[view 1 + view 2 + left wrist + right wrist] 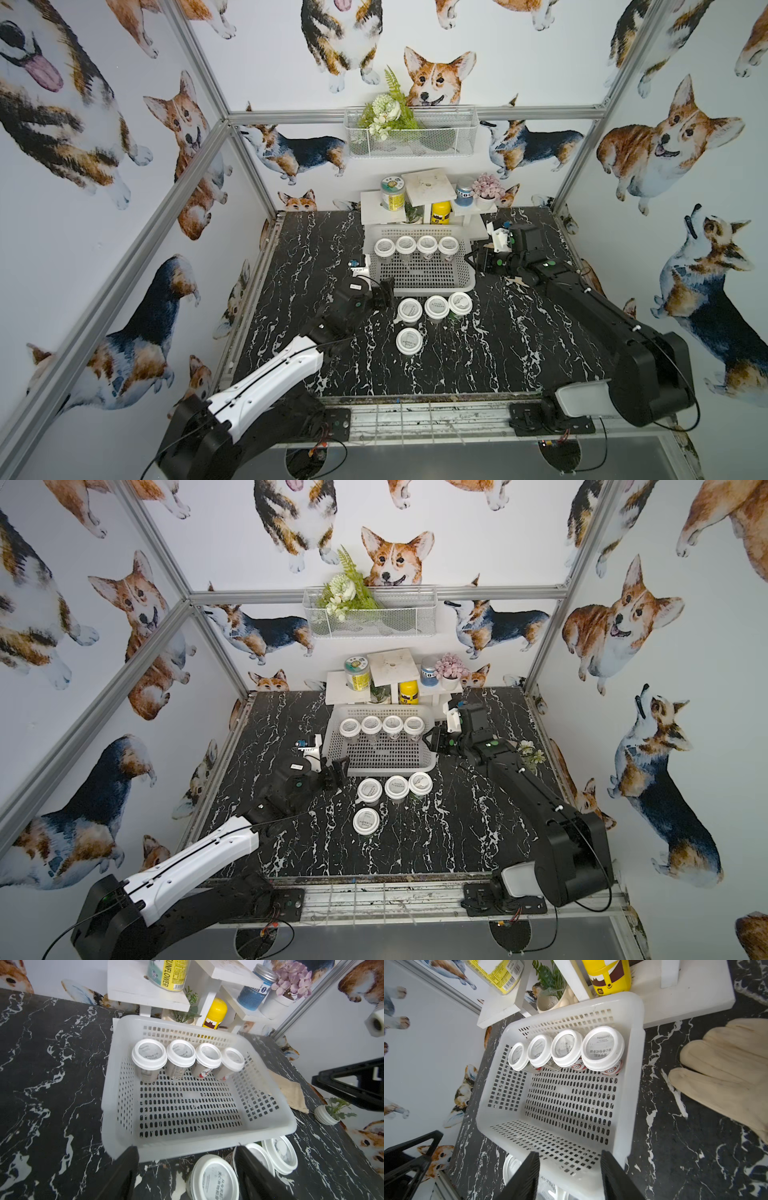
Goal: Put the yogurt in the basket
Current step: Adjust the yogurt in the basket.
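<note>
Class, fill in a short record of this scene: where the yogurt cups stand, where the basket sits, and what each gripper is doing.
cups in basket: four yogurt cups, upright in a row along its far wall
cups on table: four; three in a row before the basket's near wall, one nearer the robot
basket: on the black marbled table, near half bare
left gripper: jaws apart, empty, by the basket's near left corner
right gripper: jaws apart, empty, at the basket's right side
progress: four of eight cups in
</note>
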You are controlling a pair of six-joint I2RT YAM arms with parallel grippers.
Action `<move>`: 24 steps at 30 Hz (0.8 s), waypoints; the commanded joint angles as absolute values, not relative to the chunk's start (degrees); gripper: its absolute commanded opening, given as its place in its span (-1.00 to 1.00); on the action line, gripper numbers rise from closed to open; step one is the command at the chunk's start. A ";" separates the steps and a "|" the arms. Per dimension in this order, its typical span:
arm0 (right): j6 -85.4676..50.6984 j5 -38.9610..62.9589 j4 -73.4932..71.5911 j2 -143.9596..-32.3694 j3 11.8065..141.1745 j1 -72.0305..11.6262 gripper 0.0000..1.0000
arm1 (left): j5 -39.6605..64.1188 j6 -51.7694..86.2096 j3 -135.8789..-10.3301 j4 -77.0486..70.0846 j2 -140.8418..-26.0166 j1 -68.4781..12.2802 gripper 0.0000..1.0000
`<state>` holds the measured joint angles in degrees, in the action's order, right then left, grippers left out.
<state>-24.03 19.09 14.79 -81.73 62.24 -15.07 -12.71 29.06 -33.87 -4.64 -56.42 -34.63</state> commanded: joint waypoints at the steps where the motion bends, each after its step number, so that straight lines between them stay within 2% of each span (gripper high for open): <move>1: -21.86 13.98 16.26 -87.42 67.12 -17.25 -0.04 | -16.32 30.66 -32.07 -10.65 -53.14 -34.36 0.55; 9: -22.83 8.59 17.84 -96.57 73.94 -18.72 -0.19 | -19.62 31.29 -26.96 -14.59 -49.07 -33.07 0.56; 24: -23.38 8.64 10.26 -103.25 73.25 -18.90 -0.16 | -20.40 31.73 -25.14 -16.62 -48.07 -32.28 0.55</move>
<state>-23.68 8.82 13.47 -102.00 72.71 -18.74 -19.55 31.79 -25.08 -14.35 -48.16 -32.38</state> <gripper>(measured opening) 0.421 0.775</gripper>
